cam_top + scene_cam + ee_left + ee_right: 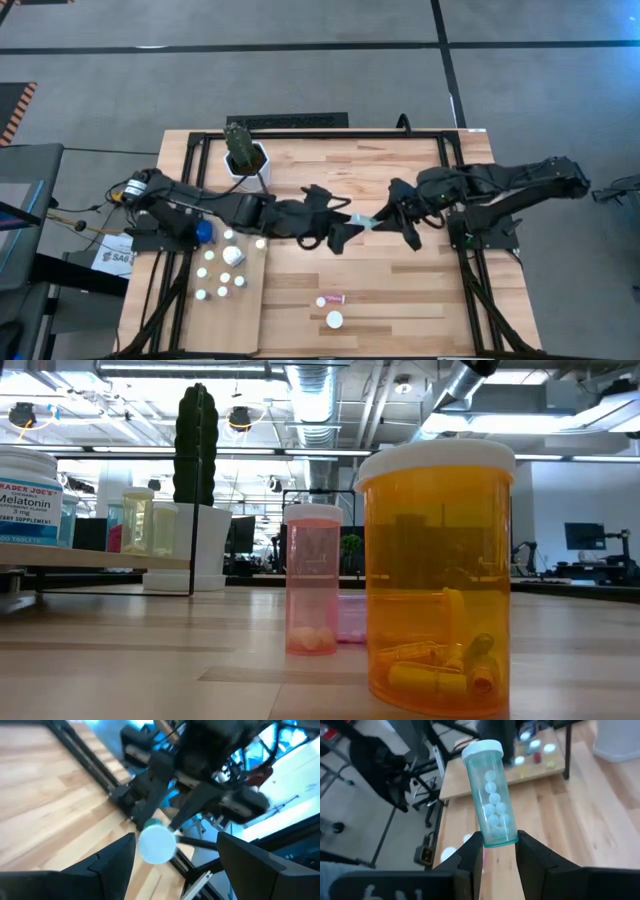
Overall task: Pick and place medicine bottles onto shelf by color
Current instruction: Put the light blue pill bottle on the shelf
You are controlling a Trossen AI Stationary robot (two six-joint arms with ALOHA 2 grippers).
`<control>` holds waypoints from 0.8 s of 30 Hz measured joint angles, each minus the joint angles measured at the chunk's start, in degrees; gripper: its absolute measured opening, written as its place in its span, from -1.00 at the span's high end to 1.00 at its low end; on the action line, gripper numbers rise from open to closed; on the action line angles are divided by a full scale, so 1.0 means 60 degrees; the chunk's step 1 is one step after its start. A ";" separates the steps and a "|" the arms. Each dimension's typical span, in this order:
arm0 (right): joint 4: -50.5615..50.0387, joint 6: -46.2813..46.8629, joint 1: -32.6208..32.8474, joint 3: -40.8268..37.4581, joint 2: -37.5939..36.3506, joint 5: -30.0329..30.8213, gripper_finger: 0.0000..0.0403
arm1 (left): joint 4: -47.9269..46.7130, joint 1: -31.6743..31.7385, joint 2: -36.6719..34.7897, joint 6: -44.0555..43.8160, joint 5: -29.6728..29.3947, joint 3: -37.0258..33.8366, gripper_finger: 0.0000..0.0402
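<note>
Above the table's middle, my right gripper (499, 842) is shut on a green medicine bottle (492, 795) with a white cap and white pills inside. The bottle (366, 222) points toward my left gripper (345, 228). My left gripper (175, 845) is open; the bottle's white cap (156, 844) stands between its fingers, close beside one of them. The shelf (250, 310), a pale board at the near left, bears several white-capped bottles (222, 280). A pink bottle (331, 299) and an amber bottle (437, 580) rest on the tabletop near the front. My right gripper pinches the green bottle's bottom end (499, 836) between its two fingers, coming from the table's right. The bottle sticks out beyond the fingertips with its cap (482, 749) away from the gripper. It is lifted clear of the table.
A white plant pot (248, 160) with a cactus stands at the far left, behind the shelf. A blue bottle (204, 232) sits by the left arm. Black frame rails (460, 190) run along the table's sides. Bare wood lies between the two loose bottles and the right rail.
</note>
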 joint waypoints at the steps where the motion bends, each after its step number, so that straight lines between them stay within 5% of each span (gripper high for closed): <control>1: 0.0104 -0.0002 -0.0120 0.0000 0.0007 -0.0002 0.44 | -0.0178 0.0107 0.0000 -0.0099 0.0185 0.0001 -0.32; 24: -0.0420 -0.0011 -0.0760 0.0004 0.0003 -0.0018 0.44 | -0.0719 0.1091 0.0004 0.0026 0.1723 -0.0004 -0.32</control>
